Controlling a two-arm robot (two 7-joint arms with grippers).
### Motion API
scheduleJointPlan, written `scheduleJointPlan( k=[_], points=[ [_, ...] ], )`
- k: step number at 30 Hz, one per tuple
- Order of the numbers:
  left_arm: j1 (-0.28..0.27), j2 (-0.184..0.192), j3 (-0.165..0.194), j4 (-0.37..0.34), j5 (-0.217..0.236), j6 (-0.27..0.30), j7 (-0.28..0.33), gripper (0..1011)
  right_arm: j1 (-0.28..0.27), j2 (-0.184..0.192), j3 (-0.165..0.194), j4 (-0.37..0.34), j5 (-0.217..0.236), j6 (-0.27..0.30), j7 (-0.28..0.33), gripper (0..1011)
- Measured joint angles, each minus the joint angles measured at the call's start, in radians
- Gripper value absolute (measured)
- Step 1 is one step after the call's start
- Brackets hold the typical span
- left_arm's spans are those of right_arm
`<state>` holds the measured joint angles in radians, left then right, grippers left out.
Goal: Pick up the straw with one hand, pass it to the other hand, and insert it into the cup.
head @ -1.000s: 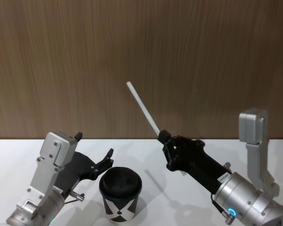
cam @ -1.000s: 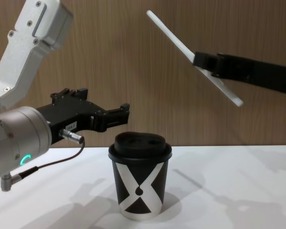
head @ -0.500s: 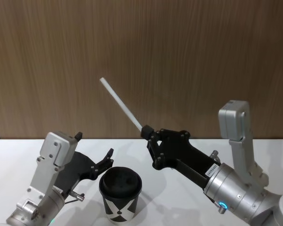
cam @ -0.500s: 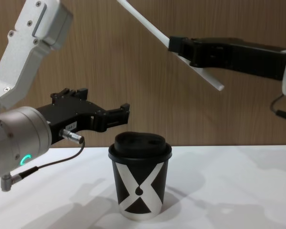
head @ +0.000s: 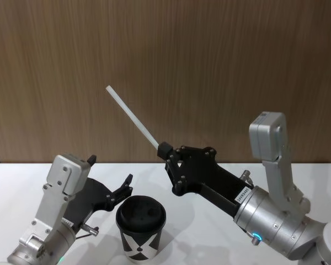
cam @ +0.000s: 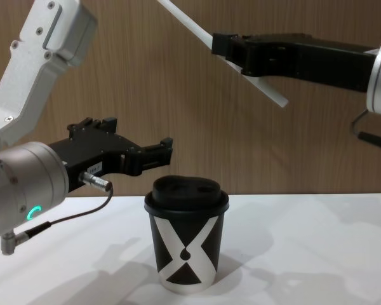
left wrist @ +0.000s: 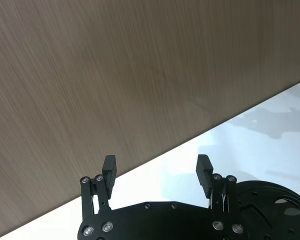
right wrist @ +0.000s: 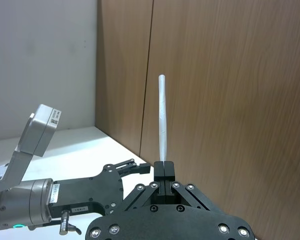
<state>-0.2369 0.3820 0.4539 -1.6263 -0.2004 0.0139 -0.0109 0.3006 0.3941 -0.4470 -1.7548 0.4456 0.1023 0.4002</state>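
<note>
I see the straw (head: 132,117), white and tilted in the air, clamped in my right tool (head: 165,150), higher than the lidded black cup (head: 140,229) standing upright on the surface (cam: 305,254).

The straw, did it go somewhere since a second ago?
Yes. The right tool, shut on the straw, carried it toward the robot's left and a bit higher, closer to the left tool. Its grip on the straw did not change. The left tool stayed open beside the cup, and the cup did not move.
</note>
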Motion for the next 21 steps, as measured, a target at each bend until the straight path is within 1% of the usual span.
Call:
scheduleJointPlan(
  k=[5,8,9,12,15,17,18,19,20,21],
  points=[
    [0.002,0.000,-0.005,-0.004,-0.006,0.000,-0.008,1003,0.003,-0.002,-0.002,-0.002,-0.001,0.002,-0.003,2],
    [0.005,0.000,-0.013,-0.011,-0.025,-0.004,-0.024,1002,0.005,-0.002,-0.003,-0.003,-0.001,0.002,-0.004,2],
    [0.007,0.001,-0.017,-0.014,-0.038,-0.007,-0.034,1003,0.005,-0.003,-0.003,-0.003,-0.001,0.003,-0.004,2],
    [0.010,0.002,-0.025,-0.021,-0.059,-0.012,-0.052,1003,0.006,-0.003,-0.004,-0.004,-0.002,0.003,-0.005,2],
    [0.014,0.006,-0.040,-0.037,-0.103,-0.017,-0.094,1003,0.007,-0.003,-0.004,-0.004,-0.002,0.004,-0.006,2],
    [0.016,0.009,-0.048,-0.045,-0.124,-0.017,-0.113,1003,0.007,-0.004,-0.005,-0.005,-0.002,0.004,-0.006,2],
    [0.018,0.011,-0.055,-0.053,-0.144,-0.017,-0.130,1003,0.008,-0.004,-0.005,-0.005,-0.002,0.004,-0.006,2],
    [0.018,0.011,-0.055,-0.053,-0.144,-0.017,-0.130,1003,0.008,-0.004,-0.005,-0.005,-0.002,0.004,-0.007,2],
    [0.019,0.014,-0.064,-0.062,-0.165,-0.016,-0.148,1003,0.008,-0.004,-0.005,-0.005,-0.003,0.005,-0.007,2],
    [0.020,0.015,-0.068,-0.066,-0.176,-0.015,-0.157,1003,0.008,-0.004,-0.005,-0.005,-0.003,0.005,-0.007,2]
  ],
)
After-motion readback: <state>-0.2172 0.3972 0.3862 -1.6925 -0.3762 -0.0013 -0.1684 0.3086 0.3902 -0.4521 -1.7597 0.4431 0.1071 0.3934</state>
